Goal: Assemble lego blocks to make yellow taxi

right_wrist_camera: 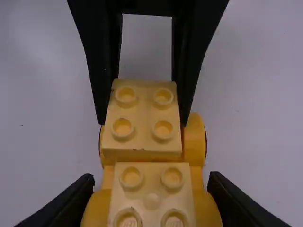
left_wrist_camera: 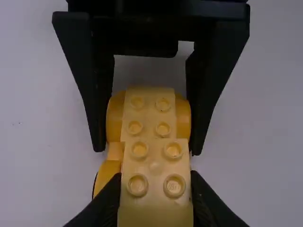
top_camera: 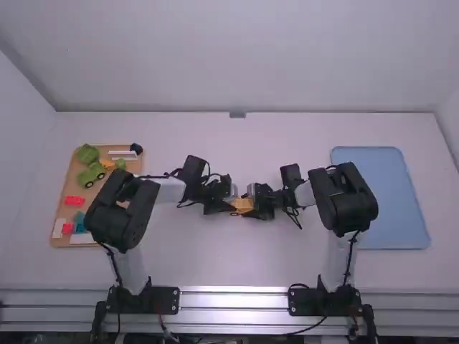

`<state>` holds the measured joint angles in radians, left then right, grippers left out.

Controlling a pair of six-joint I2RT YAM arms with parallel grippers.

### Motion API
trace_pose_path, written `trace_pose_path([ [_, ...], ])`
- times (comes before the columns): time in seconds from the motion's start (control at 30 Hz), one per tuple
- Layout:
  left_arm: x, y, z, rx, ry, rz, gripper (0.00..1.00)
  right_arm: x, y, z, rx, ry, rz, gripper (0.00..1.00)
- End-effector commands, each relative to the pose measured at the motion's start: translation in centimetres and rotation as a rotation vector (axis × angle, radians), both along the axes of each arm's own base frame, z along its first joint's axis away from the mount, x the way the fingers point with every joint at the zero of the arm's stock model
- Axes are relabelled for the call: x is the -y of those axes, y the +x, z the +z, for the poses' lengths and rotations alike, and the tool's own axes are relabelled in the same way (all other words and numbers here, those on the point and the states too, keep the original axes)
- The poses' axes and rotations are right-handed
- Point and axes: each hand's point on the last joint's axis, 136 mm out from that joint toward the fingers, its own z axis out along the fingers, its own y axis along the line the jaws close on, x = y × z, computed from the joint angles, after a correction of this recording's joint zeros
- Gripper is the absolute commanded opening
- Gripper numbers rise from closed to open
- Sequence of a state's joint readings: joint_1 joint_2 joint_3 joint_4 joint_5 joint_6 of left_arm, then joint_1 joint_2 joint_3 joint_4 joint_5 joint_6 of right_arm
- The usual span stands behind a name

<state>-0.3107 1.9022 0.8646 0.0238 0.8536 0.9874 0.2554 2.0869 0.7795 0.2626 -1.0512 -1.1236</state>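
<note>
Left arm (top_camera: 123,215) and right arm (top_camera: 346,201): bases at our near edge, both bent towards the middle.
White table (top_camera: 251,265): under everything.
Blue tray (top_camera: 384,197): right.
Wooden tray (top_camera: 61,193): left, with green pieces (top_camera: 87,155), red bricks (top_camera: 74,201) and a teal piece (top_camera: 79,228).
Left gripper (top_camera: 228,206): we see its fingers drawn in to the studded block's width, gripping both sides.
Right gripper (top_camera: 256,205): wider, fingers against the yellow wheels (right_wrist_camera: 97,205) on the taxi's right end.
Yellow taxi body (top_camera: 242,205): mid-table, between both grippers.
Studded block (left_wrist_camera: 156,208): pale yellow, 4 studs, on the taxi's left end.
</note>
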Motion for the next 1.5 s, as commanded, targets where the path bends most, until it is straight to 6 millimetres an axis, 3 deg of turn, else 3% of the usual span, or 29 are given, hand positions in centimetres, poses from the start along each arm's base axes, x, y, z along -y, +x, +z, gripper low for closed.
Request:
trace_pose_path([
  [0.0, 0.0, 0.4, 0.8, 0.057, 0.008, -0.012, 0.02, 0.2, -0.6, -1.1, -0.025, -0.037, -0.004, 0.53],
  [1.17, -0.2, -0.7, -0.2, 0.032, -0.014, 0.017, 0.03, 0.1, -0.5, -1.1, -0.02, -0.035, -0.004, 0.54],
  [1.47, -0.5, 0.1, -0.7, 0.037, 0.022, 0.059, 0.06, 0.1, -0.5, -1.1, -0.023, -0.033, -0.003, 0.54],
])
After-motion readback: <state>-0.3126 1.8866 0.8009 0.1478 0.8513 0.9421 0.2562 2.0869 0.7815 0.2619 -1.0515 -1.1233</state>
